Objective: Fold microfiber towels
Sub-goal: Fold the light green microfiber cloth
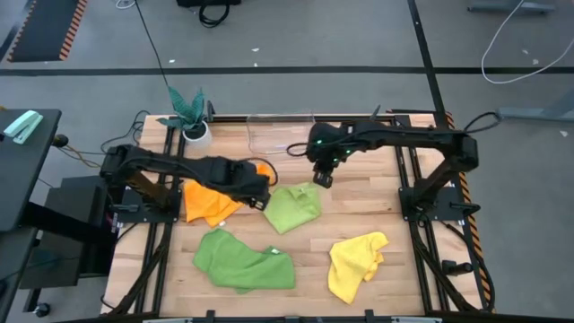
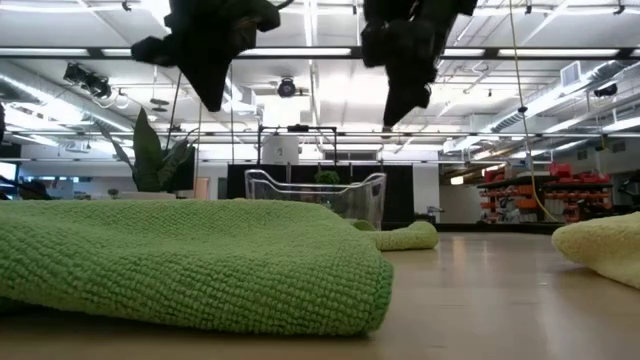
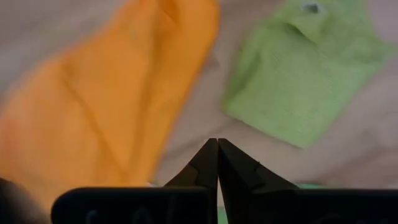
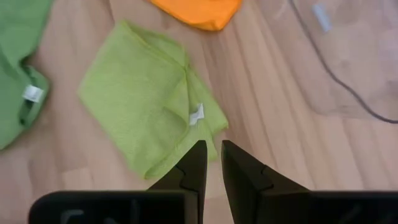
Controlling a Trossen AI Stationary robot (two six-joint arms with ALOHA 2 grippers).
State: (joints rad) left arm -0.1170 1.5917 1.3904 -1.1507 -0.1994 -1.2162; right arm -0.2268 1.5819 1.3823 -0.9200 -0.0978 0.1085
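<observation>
Orange towel: the orange towel lies at 9 o'clock of the table centre, crumpled, its long axis running from 7 o'clock up toward 1 o'clock; the part just below its upper tip is hidden under the left arm.
Lime towel: the light lime towel sits near the centre, partly folded, a rough diamond with one corner pointing to 7 o'clock and a white tag on its folded edge; just beside the orange one, not touching as far as the high view shows.
Dark green towel: the darker green towel lies at 7 o'clock, rumpled, long axis roughly 9 to 3 o'clock.
Yellow towel: the yellow towel lies at 5 o'clock, bunched, long axis running 7 to 1 o'clock.
Left gripper: the left gripper hangs above the gap between the orange and lime towels, fingers pressed together on nothing.
Right gripper: the right gripper hovers over the 1 o'clock corner of the lime towel, fingers narrow with a slim gap, empty.
Back edge: a clear plastic bin at 12 o'clock, a potted plant at 10 o'clock.
</observation>
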